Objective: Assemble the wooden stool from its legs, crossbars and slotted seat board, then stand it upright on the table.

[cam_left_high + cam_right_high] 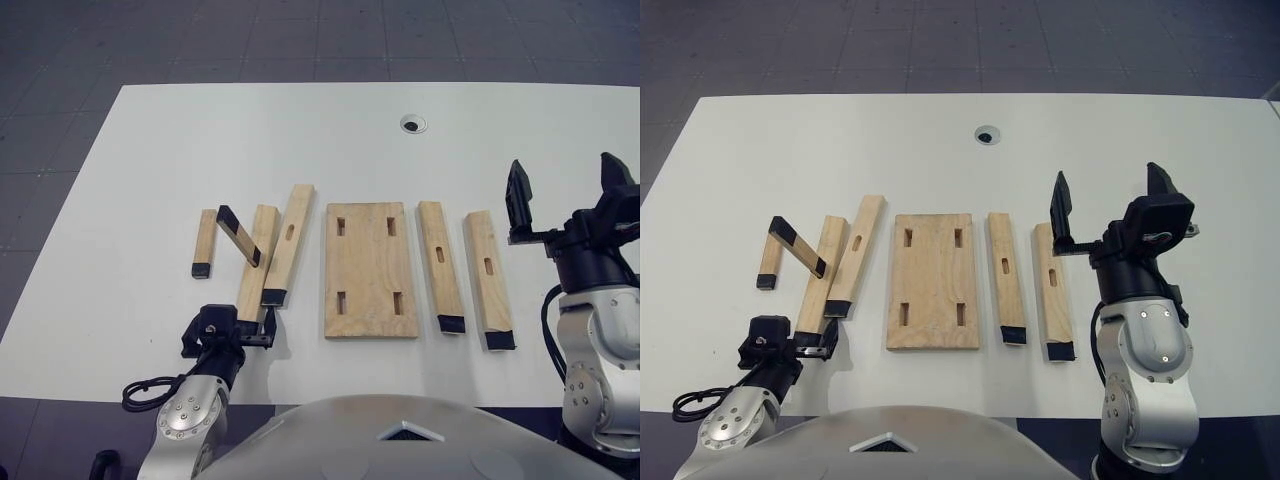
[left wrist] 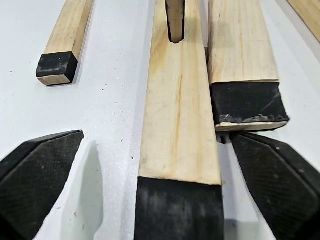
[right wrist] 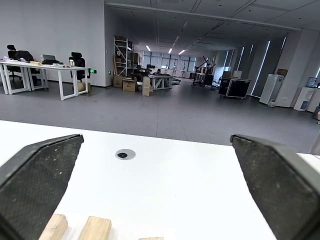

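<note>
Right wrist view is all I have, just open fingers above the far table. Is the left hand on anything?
Observer: The left hand is open, with one finger on each side of a leg's black near end. It is not clamped.
Operator: Is anything lying on that leg?
Observer: One end of a crossbar is set in its slot, standing up from it.
</note>
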Tool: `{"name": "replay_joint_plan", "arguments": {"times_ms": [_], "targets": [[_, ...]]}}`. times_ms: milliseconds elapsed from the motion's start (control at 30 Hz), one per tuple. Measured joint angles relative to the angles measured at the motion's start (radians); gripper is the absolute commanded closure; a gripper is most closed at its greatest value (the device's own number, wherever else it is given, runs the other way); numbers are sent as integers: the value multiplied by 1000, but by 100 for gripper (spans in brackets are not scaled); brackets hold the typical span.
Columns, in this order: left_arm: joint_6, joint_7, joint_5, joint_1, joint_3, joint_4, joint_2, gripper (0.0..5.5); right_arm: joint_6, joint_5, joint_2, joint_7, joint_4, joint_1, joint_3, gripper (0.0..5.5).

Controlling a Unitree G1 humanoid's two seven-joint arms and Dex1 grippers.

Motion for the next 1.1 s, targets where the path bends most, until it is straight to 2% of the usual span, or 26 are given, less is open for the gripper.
{"name": "replay_joint_plan", "arguments": {"times_ms": [133, 567, 767, 1100], "targets": [[-2, 0, 0, -9, 0, 7, -3, 43, 0, 0, 0, 0, -1, 3, 0, 0], [-1, -10, -41, -11, -25, 13, -10, 257, 0, 0, 0, -1, -5, 5, 0, 0], [0, -12, -56, -11, -22, 13, -10, 337, 0, 0, 0, -1, -5, 5, 0, 0], [19, -11, -84, -11, 10, 7, -23, 345, 1, 1, 0, -3, -22, 6, -9, 0]]}}
